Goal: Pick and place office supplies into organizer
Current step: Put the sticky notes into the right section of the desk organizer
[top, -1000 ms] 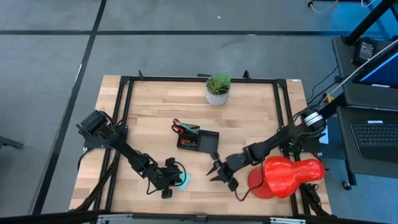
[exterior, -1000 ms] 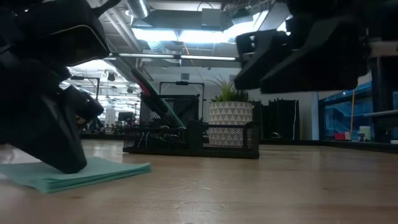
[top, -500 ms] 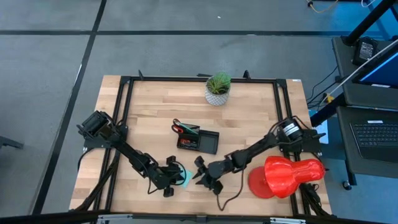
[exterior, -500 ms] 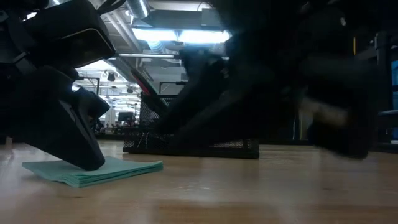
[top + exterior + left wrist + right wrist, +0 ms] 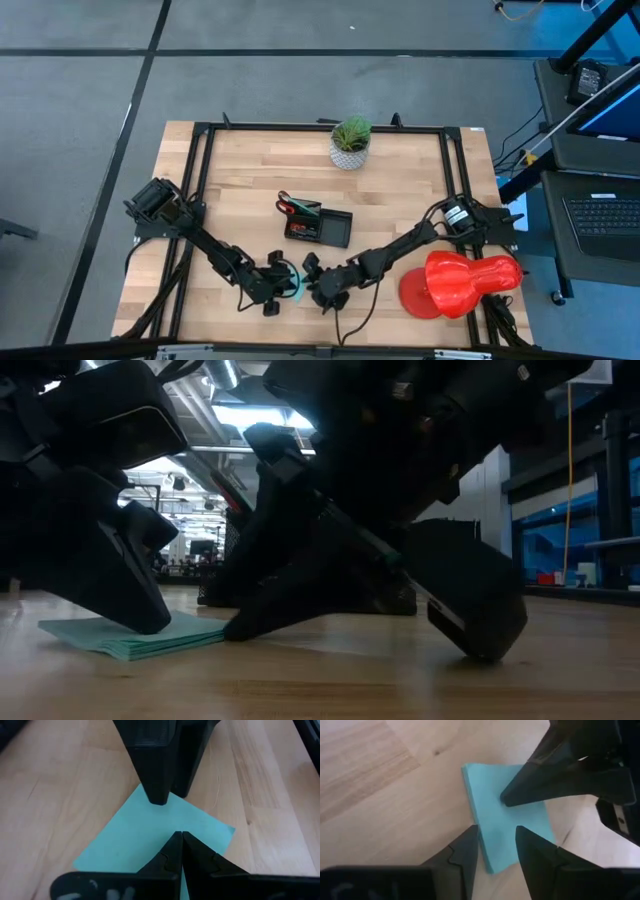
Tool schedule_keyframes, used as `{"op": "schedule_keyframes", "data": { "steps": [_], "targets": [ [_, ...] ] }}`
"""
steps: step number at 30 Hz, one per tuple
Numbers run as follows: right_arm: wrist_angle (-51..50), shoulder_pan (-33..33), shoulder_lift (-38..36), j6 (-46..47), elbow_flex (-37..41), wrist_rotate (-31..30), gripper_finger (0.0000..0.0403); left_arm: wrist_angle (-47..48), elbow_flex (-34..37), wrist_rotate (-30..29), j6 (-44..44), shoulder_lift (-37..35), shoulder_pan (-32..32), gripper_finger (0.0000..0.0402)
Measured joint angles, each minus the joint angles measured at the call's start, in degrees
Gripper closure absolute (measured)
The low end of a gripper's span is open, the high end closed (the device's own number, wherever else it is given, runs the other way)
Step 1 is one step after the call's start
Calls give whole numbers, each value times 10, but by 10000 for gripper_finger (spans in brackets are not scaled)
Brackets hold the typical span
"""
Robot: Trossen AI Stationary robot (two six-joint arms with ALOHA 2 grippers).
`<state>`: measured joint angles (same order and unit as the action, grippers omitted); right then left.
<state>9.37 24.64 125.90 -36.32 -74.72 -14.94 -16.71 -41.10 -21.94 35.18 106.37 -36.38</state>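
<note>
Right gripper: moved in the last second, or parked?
Yes. In the high view the right gripper has swung left along the table's near edge, away from the red plastic object, and now sits open at the blue notepad, opposite the shut left gripper.

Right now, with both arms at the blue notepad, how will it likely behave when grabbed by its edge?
The notepad lies flat and thin on the table, so probably light and apt to slide. Its stacked sheets, visible in the low view, may fan or bend. The left gripper, fingers shut, seems to pin it for the open right gripper.

A light blue square notepad point(image 5: 507, 817) lies flat on the wood, near the black organizer point(image 5: 320, 227).
</note>
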Motion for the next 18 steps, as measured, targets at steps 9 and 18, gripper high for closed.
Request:
{"op": "schedule_keyframes", "data": {
  "steps": [9,18],
  "targets": [
    [9,-2,1,16,-2,-26,267,0,0,2,-6,0,2,398],
    [48,-2,3,13,0,-25,267,0,0,2,-10,0,2,398]
  ]
}}
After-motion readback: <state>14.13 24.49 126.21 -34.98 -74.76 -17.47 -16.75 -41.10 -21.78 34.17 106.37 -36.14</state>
